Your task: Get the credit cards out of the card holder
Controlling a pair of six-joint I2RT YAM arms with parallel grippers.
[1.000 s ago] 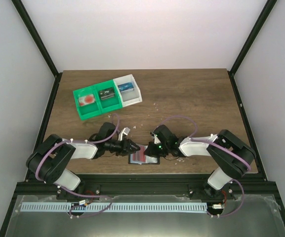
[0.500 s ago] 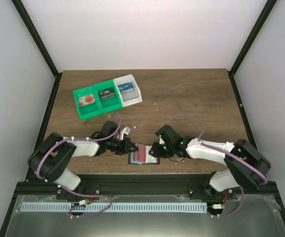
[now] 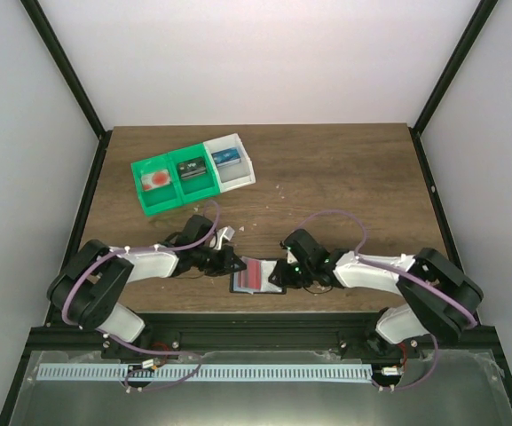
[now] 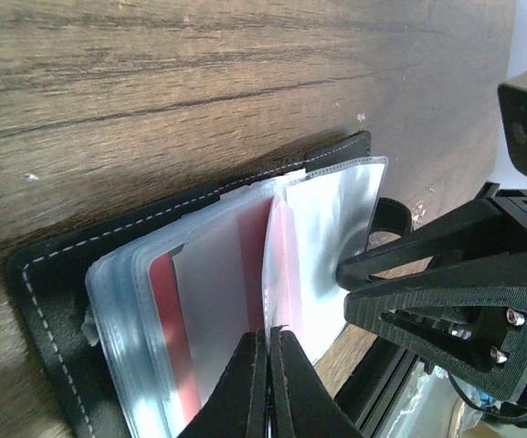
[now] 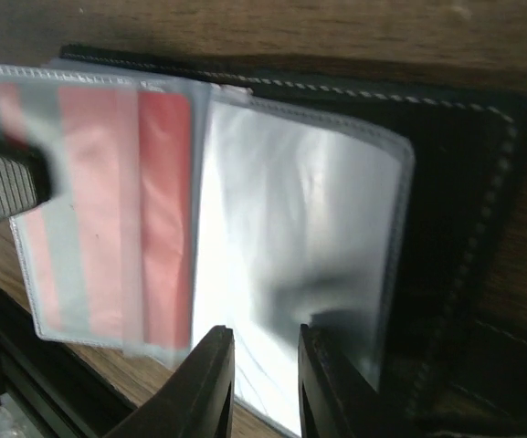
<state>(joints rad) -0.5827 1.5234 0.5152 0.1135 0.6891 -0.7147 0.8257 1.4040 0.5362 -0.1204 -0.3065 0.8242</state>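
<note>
Leftmost, the left gripper (image 3: 229, 264) lies low over the brown wooden surface (image 3: 344, 177). Its jaws are closed tight at the left edge of a sleeve leaf; whether they nip a card, only film, or nothing, I cannot tell.

Between the arms, at the near edge of the surface, the small black stitched folding card holder (image 3: 257, 277) lies open, its clear plastic sleeves (image 5: 290, 237) fanned. The thin red and pale pink plastic credit cards (image 5: 89, 210) sit inside the sleeves toward the left arm. They are likely light, stiff and slick, while the film is floppy and glossy, so a pinch on film alone would probably slip or drag the holder. The best hold looks to be a card's exposed edge at the sleeve mouth.

Rightmost, the right gripper (image 3: 284, 269) has its jaws narrowly parted over an empty clear leaf, well placed to pin the holder down.
</note>
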